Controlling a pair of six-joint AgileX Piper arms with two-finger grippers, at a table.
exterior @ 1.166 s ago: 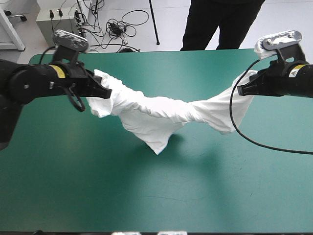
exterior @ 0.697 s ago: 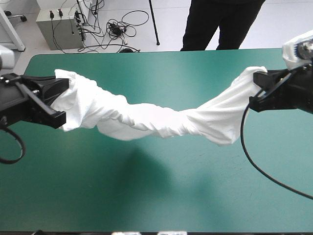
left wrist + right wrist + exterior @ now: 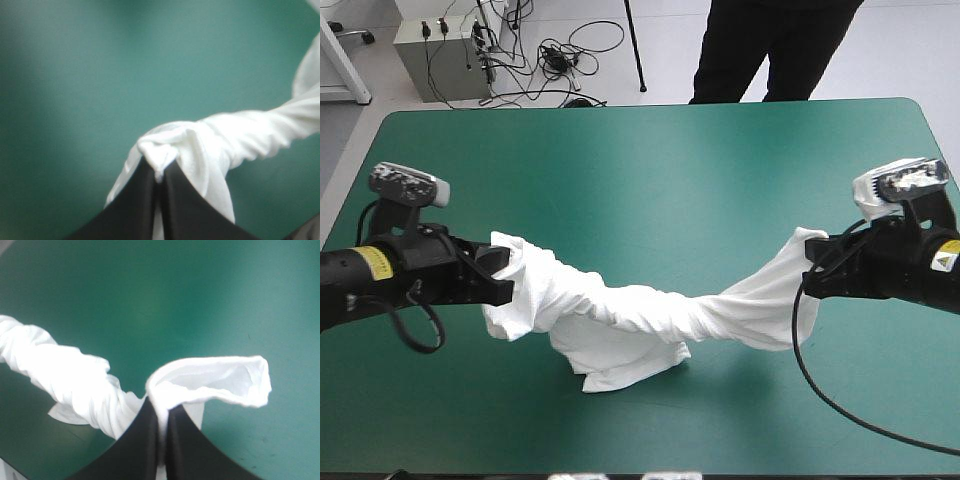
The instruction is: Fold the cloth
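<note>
The white T-shirt (image 3: pixel 640 320) hangs as a twisted rope between both arms, its sagging middle in the air above the teal-green table (image 3: pixel 650 170) near the front. My left gripper (image 3: pixel 500 275) is shut on the shirt's left end; in the left wrist view its black fingers (image 3: pixel 142 195) pinch a bunched fold of T-shirt (image 3: pixel 210 145). My right gripper (image 3: pixel 812 265) is shut on the right end. In the right wrist view a looped hem of T-shirt (image 3: pixel 215 380) stands above the pinching fingers (image 3: pixel 180 440), and the twisted length runs off to one side.
The table's far half and front right are bare teal-green cover.
Both arms have come down and toward the table's front since the raised stretch just before. The shirt, then taut in the air, now sags but its middle is still above the table.
</note>
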